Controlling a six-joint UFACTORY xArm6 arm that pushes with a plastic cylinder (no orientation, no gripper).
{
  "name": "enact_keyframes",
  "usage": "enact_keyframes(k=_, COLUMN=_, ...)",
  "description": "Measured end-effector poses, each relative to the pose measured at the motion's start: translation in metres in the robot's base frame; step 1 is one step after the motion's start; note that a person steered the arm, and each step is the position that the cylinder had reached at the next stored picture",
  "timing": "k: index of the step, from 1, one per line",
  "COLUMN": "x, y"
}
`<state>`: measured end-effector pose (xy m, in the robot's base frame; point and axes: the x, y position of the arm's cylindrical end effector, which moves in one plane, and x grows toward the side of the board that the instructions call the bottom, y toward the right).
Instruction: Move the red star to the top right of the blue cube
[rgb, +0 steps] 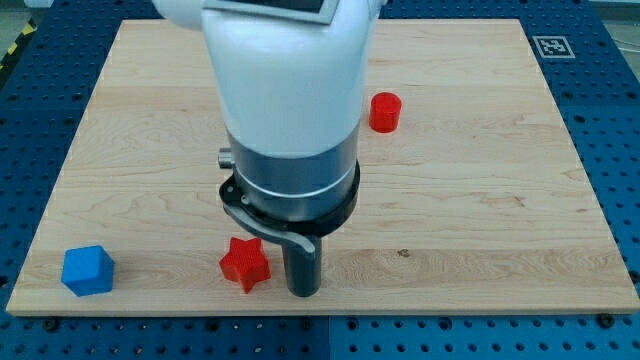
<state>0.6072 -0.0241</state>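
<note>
A red star (245, 263) lies near the bottom edge of the wooden board, left of centre. A blue cube (87, 270) sits at the board's bottom left corner, well to the left of the star. My tip (303, 292) is at the lower end of the dark rod, just to the right of the red star, very close to it or touching it. The arm's white and grey body (290, 110) fills the upper middle of the view and hides the board behind it.
A red cylinder (385, 112) stands on the upper right part of the board. The wooden board (500, 220) rests on a blue perforated table. A black-and-white marker (553, 46) sits at the board's top right corner.
</note>
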Motion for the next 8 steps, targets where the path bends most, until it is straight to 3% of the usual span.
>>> enact_keyframes(k=4, x=-0.04, y=-0.075)
enact_keyframes(k=8, x=-0.081, y=-0.097)
